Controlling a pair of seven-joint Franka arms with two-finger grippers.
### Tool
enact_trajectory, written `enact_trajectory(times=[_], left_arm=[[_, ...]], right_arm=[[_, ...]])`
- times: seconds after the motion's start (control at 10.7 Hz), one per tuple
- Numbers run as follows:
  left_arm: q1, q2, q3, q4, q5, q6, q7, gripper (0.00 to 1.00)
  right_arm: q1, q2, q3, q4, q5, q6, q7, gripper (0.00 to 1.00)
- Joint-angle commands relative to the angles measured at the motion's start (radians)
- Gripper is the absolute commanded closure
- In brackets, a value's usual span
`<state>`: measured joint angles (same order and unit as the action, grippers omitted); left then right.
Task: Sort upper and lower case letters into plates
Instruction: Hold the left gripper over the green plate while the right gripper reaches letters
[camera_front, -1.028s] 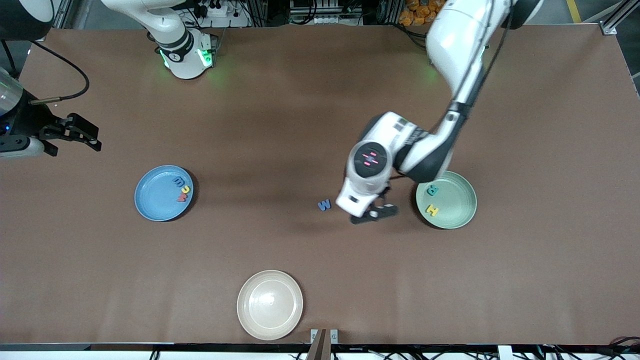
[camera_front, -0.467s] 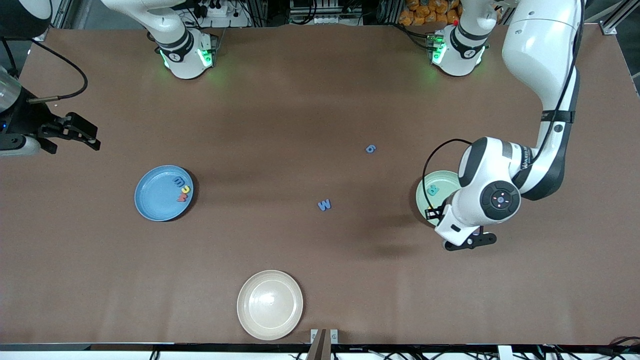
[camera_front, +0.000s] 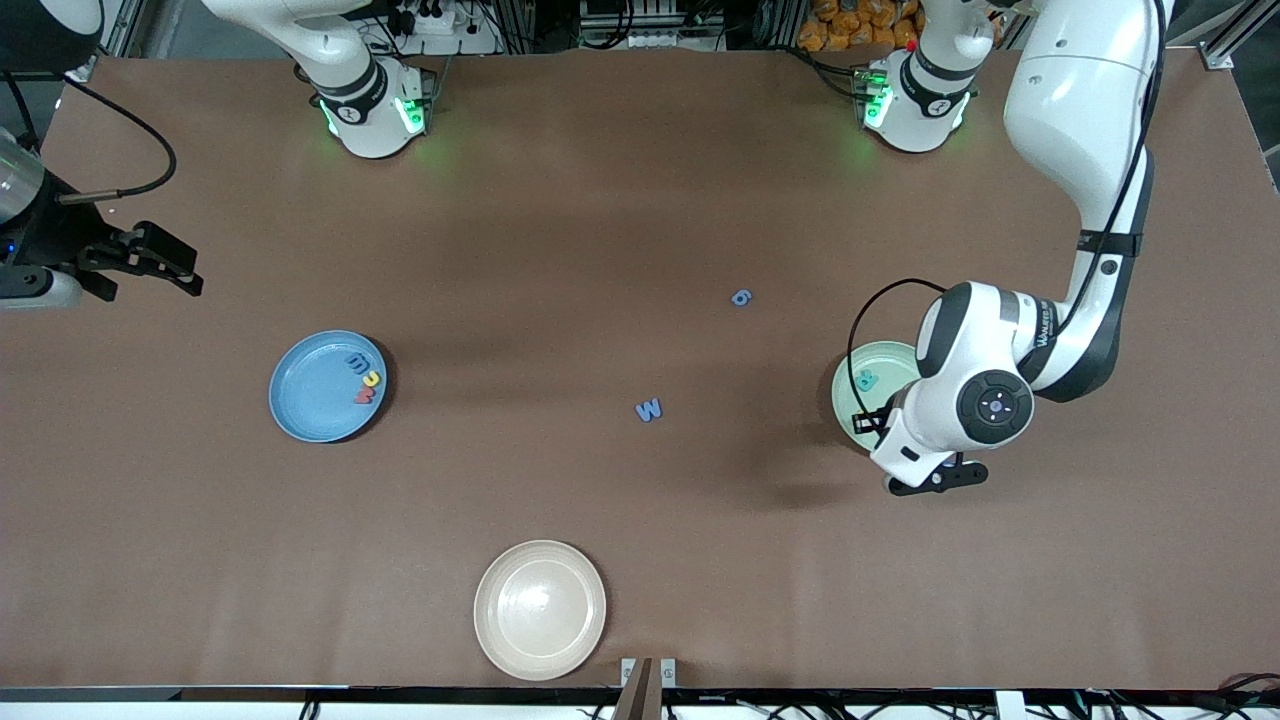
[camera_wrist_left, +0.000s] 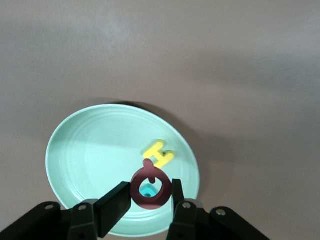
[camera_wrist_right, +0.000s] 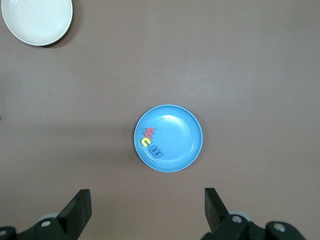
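My left gripper (camera_front: 938, 478) (camera_wrist_left: 150, 192) is shut on a red Q (camera_wrist_left: 150, 204), held above the pale green plate (camera_front: 858, 400) (camera_wrist_left: 90, 150). A yellow H (camera_wrist_left: 159, 154) and a teal R (camera_front: 867, 379) lie in that plate. The blue plate (camera_front: 315, 395) (camera_wrist_right: 177, 132) holds three small letters (camera_front: 365, 380) (camera_wrist_right: 151, 142): red, yellow and blue. A blue W (camera_front: 649, 409) and a blue g (camera_front: 741, 297) lie loose on the table between the plates. My right gripper (camera_front: 185, 270) (camera_wrist_right: 146, 200) waits open and holding nothing at the right arm's end of the table.
A cream-beige plate (camera_front: 540, 610) (camera_wrist_right: 37, 20) sits with nothing in it near the table's front edge. The brown table (camera_front: 600, 200) stretches wide between the plates. The left arm's elbow (camera_front: 1085, 120) stands high over its end of the table.
The left arm swung away from beside the blue W to over the pale green plate, uncovering the blue g. In the last half second it barely shifted. The right arm stayed put.
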<state>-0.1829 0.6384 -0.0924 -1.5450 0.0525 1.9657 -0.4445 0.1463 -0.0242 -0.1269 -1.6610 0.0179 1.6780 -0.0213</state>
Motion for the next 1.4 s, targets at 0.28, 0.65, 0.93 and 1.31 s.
enact_trajectory(times=[0.28, 0.65, 0.93, 1.31], left_arm=[[0.068, -0.009, -0.007, -0.161, -0.01, 0.144, 0.069, 0.25], [0.054, -0.052, -0.004, -0.147, -0.008, 0.136, 0.056, 0.0], [0.054, -0.089, -0.003, -0.132, -0.008, 0.131, 0.055, 0.0], [0.013, -0.108, -0.041, -0.054, -0.011, 0.127, -0.139, 0.0]], right_arm=[[-0.004, -0.023, 0.018, 0.0, 0.002, -0.024, 0.001, 0.0], [0.021, -0.011, 0.018, 0.0, 0.004, -0.024, 0.001, 0.0], [0.067, 0.044, 0.073, -0.003, 0.002, -0.018, 0.001, 0.0], [0.214, 0.119, 0.125, -0.011, 0.137, 0.035, 0.067, 0.0]])
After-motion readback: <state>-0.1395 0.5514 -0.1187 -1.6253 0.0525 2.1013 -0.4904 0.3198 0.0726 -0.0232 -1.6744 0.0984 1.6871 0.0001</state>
